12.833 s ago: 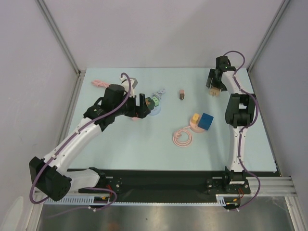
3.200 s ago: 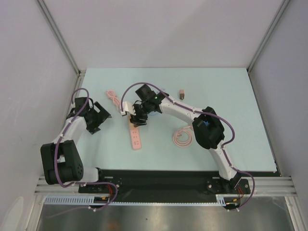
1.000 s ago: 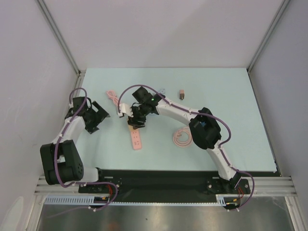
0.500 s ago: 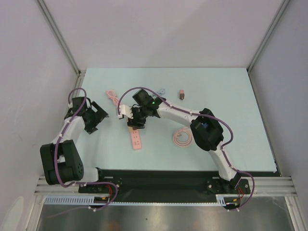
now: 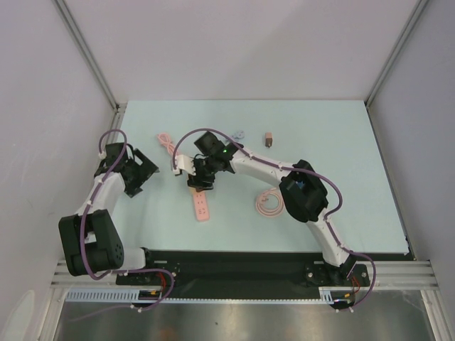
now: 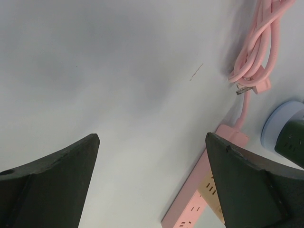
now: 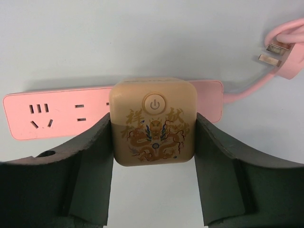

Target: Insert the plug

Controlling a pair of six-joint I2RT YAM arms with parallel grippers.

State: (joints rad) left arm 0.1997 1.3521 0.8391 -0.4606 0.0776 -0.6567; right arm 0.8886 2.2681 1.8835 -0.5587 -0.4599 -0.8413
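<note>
My right gripper [image 7: 153, 129] is clamped on the plug [image 7: 153, 114], a tan cube with rounded corners, a round power button on its face and a dragon printed below it. My fingers [image 7: 92, 152] press one on each side of the cube.

The plug sits right over the pink power strip [image 7: 57, 114], covering the part nearest the end where the cord [image 7: 247, 95] leaves it. The other sockets show uncovered beyond the plug. I cannot tell whether its pins are fully home, since the cube hides that spot. The cord curves away and doubles back, so its own pronged end lies on the table [image 5: 341, 156] just beside the strip.

From the top camera, the strip points toward my bases, and my right gripper is at its far end, reached well across to the left half of the table.

My left gripper [image 5: 138, 170] stands spread wide with nothing between its fingers (bare table shows there, with part of the strip and the plug's edge beyond). It is over the left edge of the table, well apart from the strip.

A pink coil of cable [image 5: 270, 202] lies under my right arm, and a small brown block [image 5: 269, 138] lies farther back.
</note>
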